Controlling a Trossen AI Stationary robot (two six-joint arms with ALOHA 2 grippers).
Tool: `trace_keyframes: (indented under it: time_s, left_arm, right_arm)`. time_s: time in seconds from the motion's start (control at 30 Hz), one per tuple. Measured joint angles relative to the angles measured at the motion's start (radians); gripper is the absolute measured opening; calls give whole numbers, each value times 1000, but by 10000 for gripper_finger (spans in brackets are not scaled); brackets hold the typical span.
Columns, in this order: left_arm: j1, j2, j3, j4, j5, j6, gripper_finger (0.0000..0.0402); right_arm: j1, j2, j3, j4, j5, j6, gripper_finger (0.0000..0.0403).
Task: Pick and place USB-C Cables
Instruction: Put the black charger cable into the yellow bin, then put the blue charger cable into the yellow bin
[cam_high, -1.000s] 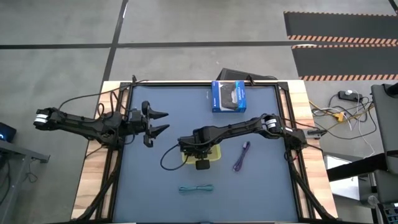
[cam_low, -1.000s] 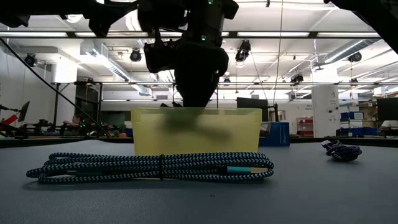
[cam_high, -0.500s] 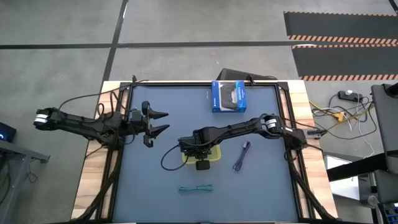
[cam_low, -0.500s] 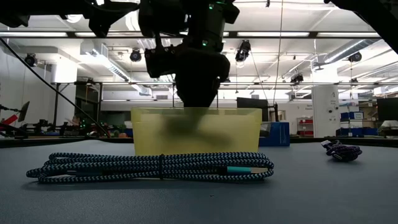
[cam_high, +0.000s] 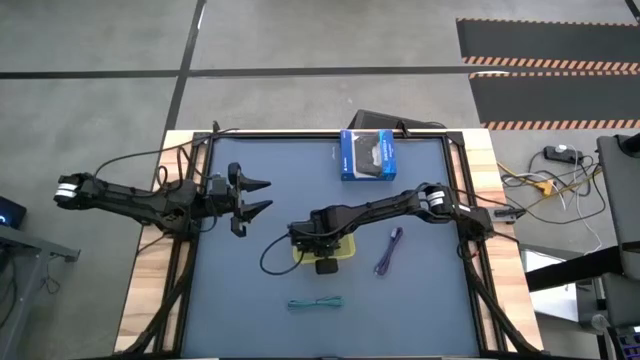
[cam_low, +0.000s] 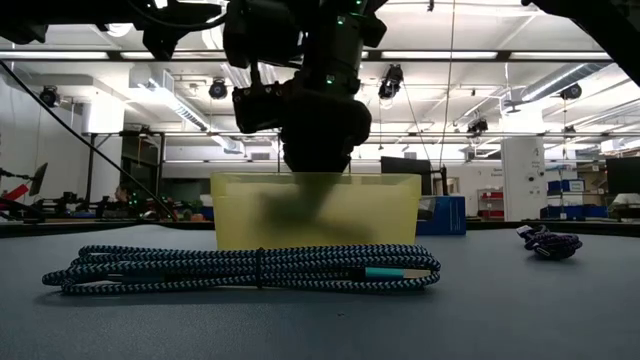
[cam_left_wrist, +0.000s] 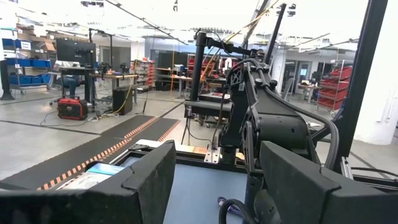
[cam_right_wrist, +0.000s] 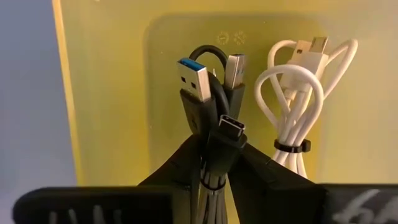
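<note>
My right gripper (cam_high: 322, 248) hangs over the yellow bin (cam_high: 345, 249) at the middle of the bench (cam_high: 260, 300). In the right wrist view its fingers (cam_right_wrist: 180, 163) stand nearly closed on either side of the black cable (cam_right_wrist: 208, 102), which lies between them inside the bin; whether they press on it I cannot tell. The white cable (cam_right_wrist: 297, 106) lies coiled in the same bin, just right of the black one. The teal cable (cam_high: 315, 303) lies bundled on the bench nearer than the bin, and in the low view it stretches across in front of the bin wall (cam_low: 315, 210). The purple cable (cam_high: 388, 252) lies on the bench to the right of the bin, apart from it. My left gripper (cam_high: 258, 196) waits at the left side of the bench, well apart from the bin, its fingers spread wide and holding nothing. A blue-and-black box (cam_high: 367, 154) sits at the far edge.
</note>
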Motion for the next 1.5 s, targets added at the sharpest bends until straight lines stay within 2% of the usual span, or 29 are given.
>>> trace_keyframes:
  time_s: [0.2, 0.33, 0.73, 1.0, 1.23, 1.5]
  left_arm:
    - [0, 0, 0, 0, 0, 0, 219]
    - [0, 0, 0, 0, 0, 0, 219]
    - [0, 0, -4, 0, 0, 0, 219]
    - [0, 0, -7, -2, 0, -51, 219]
    - [-2, 2, -7, -7, 4, -78, 219]
    - [-2, 9, -10, -5, 7, -103, 219]
  right_arm:
    - [0, 0, 3, 0, 8, -3, 103]
    - [0, 0, 15, -6, 8, -4, 115]
    - [0, -4, 129, -96, 9, -12, 117]
    - [7, -50, 117, -103, 10, 17, 101]
    - [41, -143, 26, -14, 28, 42, 76]
    - [95, -333, -230, 246, 115, 75, 50]
